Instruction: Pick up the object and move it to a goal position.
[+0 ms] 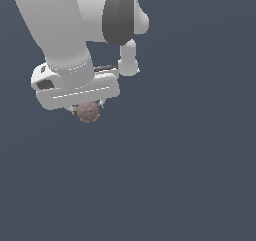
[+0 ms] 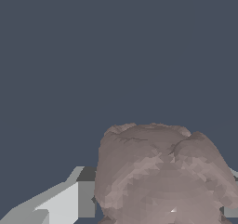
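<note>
The object is a small bumpy brownish-pink lump sitting just under the white gripper bar, between the short fingers of my gripper. The fingers are closed in against its sides and mostly hidden by it. In the wrist view the object fills the near part of the picture, with one grey-white finger pressed to its side and a sliver of the other finger at the picture's edge. The lump hangs with the gripper above the plain dark ground. No goal marker shows in either view.
The white arm and its dark joint cap fill the upper left of the exterior view. Around them lies only a uniform dark blue-grey surface.
</note>
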You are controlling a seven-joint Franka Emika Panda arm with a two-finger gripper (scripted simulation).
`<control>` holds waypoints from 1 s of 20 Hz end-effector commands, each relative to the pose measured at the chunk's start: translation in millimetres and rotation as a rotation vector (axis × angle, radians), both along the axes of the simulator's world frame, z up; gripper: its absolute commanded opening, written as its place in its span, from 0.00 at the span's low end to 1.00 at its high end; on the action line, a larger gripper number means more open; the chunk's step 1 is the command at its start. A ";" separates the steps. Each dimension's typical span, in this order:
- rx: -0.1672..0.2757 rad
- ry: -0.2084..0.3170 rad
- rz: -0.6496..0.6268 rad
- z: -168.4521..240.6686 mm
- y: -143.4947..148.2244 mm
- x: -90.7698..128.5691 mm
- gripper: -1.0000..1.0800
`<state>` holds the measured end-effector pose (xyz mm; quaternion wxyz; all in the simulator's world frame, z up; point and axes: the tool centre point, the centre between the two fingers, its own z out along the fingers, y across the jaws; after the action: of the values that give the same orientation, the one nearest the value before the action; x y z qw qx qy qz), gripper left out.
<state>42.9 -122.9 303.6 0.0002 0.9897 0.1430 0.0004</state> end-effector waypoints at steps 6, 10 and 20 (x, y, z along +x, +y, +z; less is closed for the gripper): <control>0.000 0.001 0.000 41.7 -1.4 21.4 0.00; 0.000 0.001 0.000 59.6 -2.0 31.1 0.00; 0.000 0.001 0.000 85.1 -3.0 46.0 0.00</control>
<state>87.3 -125.8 385.7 0.0000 0.9897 0.1432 0.0001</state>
